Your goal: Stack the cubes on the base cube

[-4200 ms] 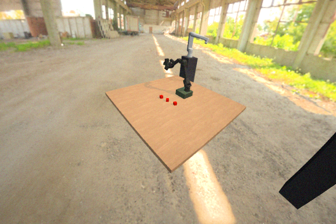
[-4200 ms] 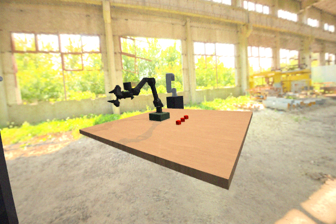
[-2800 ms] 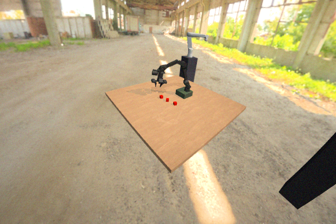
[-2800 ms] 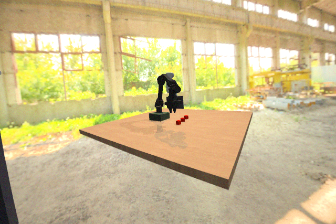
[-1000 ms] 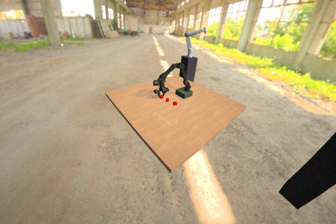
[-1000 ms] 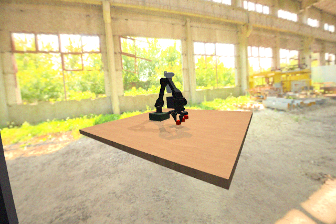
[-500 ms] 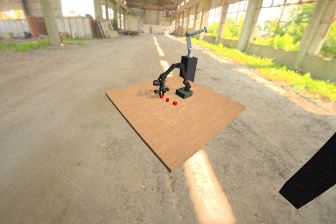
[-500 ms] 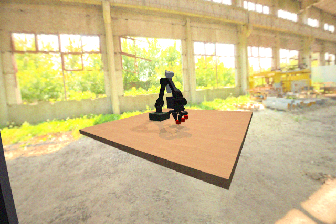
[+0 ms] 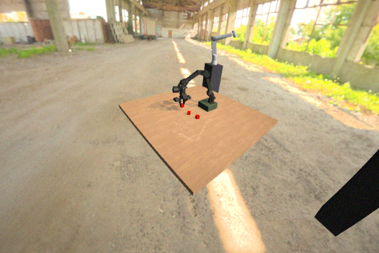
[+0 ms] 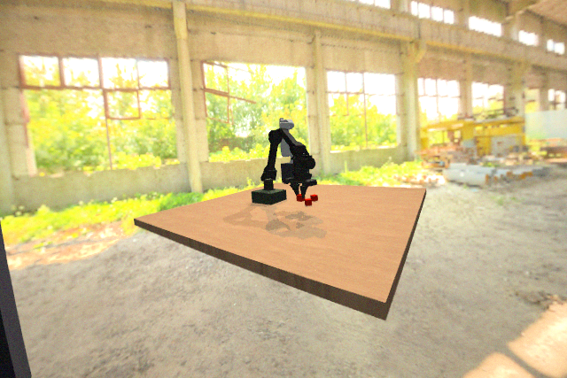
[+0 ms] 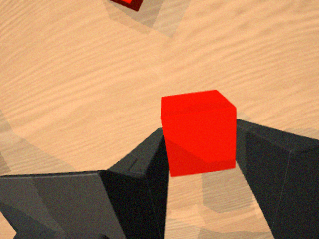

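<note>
One red cube (image 9: pixel 182 105) (image 10: pixel 299 197) (image 11: pixel 200 136) is between the fingers of my gripper (image 9: pixel 182 103) (image 10: pixel 300 194) (image 11: pixel 195 130), which is shut on it. It hangs a little above the table and looks nearly level. A second red cube (image 9: pixel 188 112) (image 10: pixel 307 202) rests on the table close by. A third red cube (image 9: pixel 197 117) (image 10: pixel 314 197) rests farther along the same line. Part of one resting cube (image 11: pixel 131 2) shows at the top edge of the wrist view. All three look alike, so I cannot tell which is the base cube. Nothing is stacked.
The wooden table (image 9: pixel 195 158) (image 10: pixel 357 245) carries the cubes. My arm's dark green base block (image 9: pixel 207 105) (image 10: pixel 268 196) stands near the cubes. A grey arm (image 9: pixel 214 48) on a dark pedestal (image 9: pixel 215 75) stands behind the table.
</note>
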`<state>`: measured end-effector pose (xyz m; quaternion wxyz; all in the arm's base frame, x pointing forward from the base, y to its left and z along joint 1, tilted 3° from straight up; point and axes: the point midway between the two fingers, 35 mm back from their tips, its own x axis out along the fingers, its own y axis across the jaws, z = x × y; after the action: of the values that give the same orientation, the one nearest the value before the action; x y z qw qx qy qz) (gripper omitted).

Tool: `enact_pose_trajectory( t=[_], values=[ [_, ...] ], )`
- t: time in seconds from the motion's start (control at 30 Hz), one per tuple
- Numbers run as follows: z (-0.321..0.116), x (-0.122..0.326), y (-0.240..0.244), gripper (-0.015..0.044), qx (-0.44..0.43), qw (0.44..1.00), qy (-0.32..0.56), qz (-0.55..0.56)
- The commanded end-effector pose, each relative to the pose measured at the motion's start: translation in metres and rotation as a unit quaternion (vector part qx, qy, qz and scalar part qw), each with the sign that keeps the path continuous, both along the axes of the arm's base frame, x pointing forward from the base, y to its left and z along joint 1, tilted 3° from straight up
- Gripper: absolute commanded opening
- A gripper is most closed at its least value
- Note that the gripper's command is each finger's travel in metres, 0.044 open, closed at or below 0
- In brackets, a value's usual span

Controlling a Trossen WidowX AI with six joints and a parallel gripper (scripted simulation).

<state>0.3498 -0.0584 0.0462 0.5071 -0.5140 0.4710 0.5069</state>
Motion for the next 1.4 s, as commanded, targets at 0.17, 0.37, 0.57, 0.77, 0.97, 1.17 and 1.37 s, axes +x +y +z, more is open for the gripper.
enact_pose_trajectory(
  t=[0.17,0.37,0.57,0.77,0.97,1.17,1.37],
  values=[
    [0.034,-0.001,-0.001,0.0105,0.000,1.000,-0.006,0.001],
    [0.053,-0.004,-0.001,0.0105,0.000,1.000,-0.006,0.001],
    [0.061,-0.006,-0.001,0.0105,0.000,1.000,-0.006,0.001],
    [0.059,-0.006,0.011,0.0105,0.003,0.998,-0.004,-0.059],
    [0.056,-0.007,0.027,0.0105,0.008,0.990,-0.001,-0.139],
    [0.053,-0.009,0.043,0.0105,0.012,0.976,0.002,-0.218],
    [0.051,-0.011,0.059,0.0105,0.016,0.955,0.005,-0.295]
  ],
)
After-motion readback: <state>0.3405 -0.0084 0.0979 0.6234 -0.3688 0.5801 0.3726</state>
